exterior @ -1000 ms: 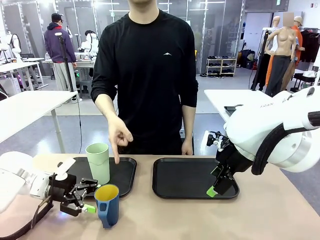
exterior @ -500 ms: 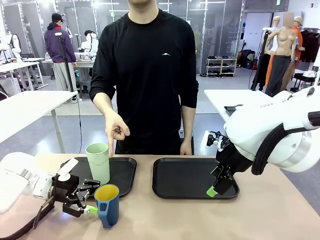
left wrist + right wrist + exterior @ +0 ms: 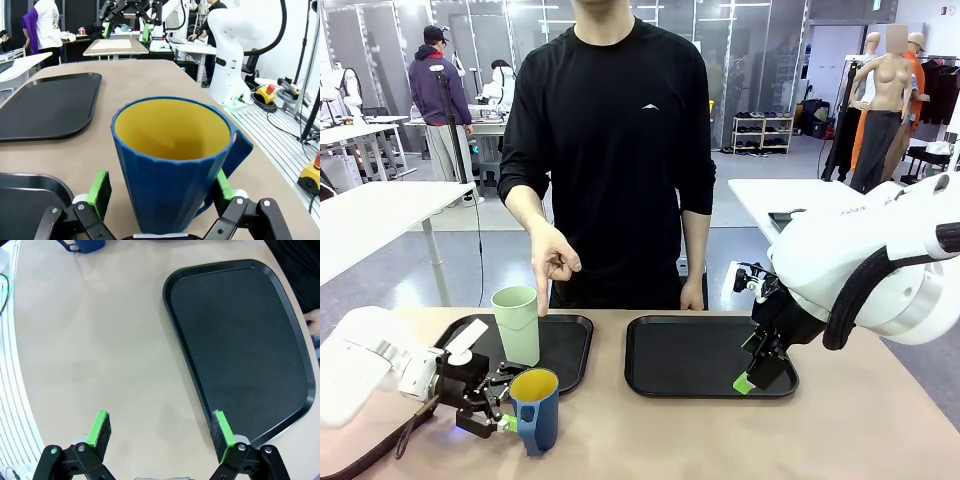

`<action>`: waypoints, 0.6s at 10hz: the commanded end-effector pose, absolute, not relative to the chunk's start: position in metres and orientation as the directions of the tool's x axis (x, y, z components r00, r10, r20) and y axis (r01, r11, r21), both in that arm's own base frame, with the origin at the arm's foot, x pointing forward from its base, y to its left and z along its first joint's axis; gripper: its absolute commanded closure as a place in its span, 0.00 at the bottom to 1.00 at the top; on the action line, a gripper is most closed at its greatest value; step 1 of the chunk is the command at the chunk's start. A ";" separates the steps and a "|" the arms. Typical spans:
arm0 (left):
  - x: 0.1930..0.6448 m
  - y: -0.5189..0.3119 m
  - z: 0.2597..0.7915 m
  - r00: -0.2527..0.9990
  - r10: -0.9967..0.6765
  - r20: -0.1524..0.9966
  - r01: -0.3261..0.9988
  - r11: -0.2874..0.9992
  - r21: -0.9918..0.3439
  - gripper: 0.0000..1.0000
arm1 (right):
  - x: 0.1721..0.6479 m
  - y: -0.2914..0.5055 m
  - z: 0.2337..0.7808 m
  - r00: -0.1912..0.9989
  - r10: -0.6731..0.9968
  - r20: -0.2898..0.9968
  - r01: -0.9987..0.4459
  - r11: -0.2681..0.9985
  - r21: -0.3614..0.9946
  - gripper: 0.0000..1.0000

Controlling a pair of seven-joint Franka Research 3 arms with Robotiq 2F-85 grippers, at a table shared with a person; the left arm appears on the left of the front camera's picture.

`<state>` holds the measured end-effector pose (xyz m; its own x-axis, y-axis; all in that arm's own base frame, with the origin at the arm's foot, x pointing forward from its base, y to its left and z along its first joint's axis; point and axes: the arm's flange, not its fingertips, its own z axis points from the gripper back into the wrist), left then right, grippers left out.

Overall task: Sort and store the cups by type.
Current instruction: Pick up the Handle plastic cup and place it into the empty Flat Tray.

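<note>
The dark blue handled plastic mug with yellow inside (image 3: 172,160) stood on the beige table (image 3: 720,430), between the left gripper's (image 3: 159,189) wide-open jaws. Closing squarely on its body, clear of the handle, seemed best. The right gripper's (image 3: 162,432) jaws were wide and empty.

My right gripper (image 3: 161,429), jaws wide apart, above the beige counter (image 3: 90,350) beside a black tray (image 3: 240,340).
</note>
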<state>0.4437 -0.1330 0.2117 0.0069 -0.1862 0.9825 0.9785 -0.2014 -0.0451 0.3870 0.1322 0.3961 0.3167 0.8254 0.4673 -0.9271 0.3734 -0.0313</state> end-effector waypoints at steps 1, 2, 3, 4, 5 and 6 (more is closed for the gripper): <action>0.436 -0.136 0.184 -0.041 -0.166 0.985 0.971 -0.238 0.001 0.00 | 0.386 0.134 0.394 0.336 0.822 0.459 -0.918 0.395 -0.037 0.00; 0.437 -0.139 0.182 -0.042 -0.167 0.985 0.968 -0.249 0.000 0.00 | 0.386 0.134 0.394 0.336 0.822 0.459 -0.918 0.395 -0.037 0.00; 0.438 -0.143 0.182 -0.040 -0.170 0.985 0.968 -0.252 -0.004 0.00 | 0.386 0.134 0.394 0.336 0.822 0.459 -0.918 0.395 -0.037 0.00; 0.438 -0.147 0.181 -0.044 -0.162 0.986 0.965 -0.264 0.000 0.00 | 0.386 0.134 0.394 0.336 0.822 0.459 -0.918 0.395 -0.037 0.00; 0.440 -0.151 0.181 -0.046 -0.153 0.987 0.963 -0.269 0.003 0.00 | 0.386 0.134 0.394 0.336 0.822 0.459 -0.918 0.395 -0.037 0.00; 0.440 -0.153 0.181 -0.042 -0.150 0.988 0.962 -0.275 0.000 0.00 | 0.386 0.134 0.394 0.336 0.822 0.459 -0.918 0.395 -0.037 0.00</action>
<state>0.4477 -0.1534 0.2053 0.0000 -0.1819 0.9833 0.9689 -0.2432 -0.0450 0.3870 0.1322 0.3961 0.3167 0.8254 0.4673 -0.9271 0.3735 -0.0313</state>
